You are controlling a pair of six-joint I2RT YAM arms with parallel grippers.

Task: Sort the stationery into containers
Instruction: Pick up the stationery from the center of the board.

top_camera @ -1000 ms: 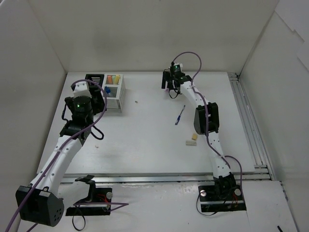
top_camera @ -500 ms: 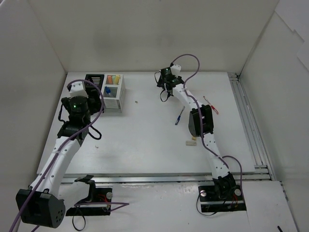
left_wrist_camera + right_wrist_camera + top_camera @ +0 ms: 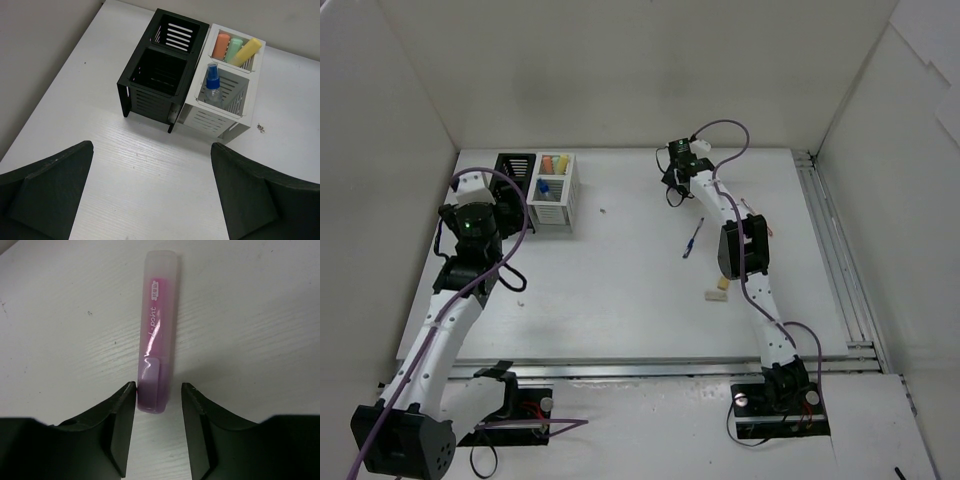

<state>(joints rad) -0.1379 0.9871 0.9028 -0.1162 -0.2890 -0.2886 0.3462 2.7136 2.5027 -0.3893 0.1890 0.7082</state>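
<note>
Checking containers first: black organizer and white organizer sit joined side by side at the far left of the surface, each split into two compartments.

White one, far compartment: orange-capped highlighter, green-capped highlighter and yellow highlighter stand together, the yellow one tilted toward the corner. White one, near compartment: blue-capped spray bottle, cap up, on the side next to the black one. Black one: both compartments show only slats and a dark floor (the near one is too dark to be sure).

Left gripper hangs above the surface just in front of the organizers, jaws spread wide, holding nothing.

Right gripper is low at the far middle of the surface. Its fingers straddle the near end of the pink highlighter, which lies flat. The jaws stand only a little wider than the barrel. One finger looks to be right at it and a sliver of surface shows beside the other, so it is not clamped.

Loose on the surface, right of centre: thin blue pen. Nearer the bases is a beige eraser with a second eraser just beside it.
</note>
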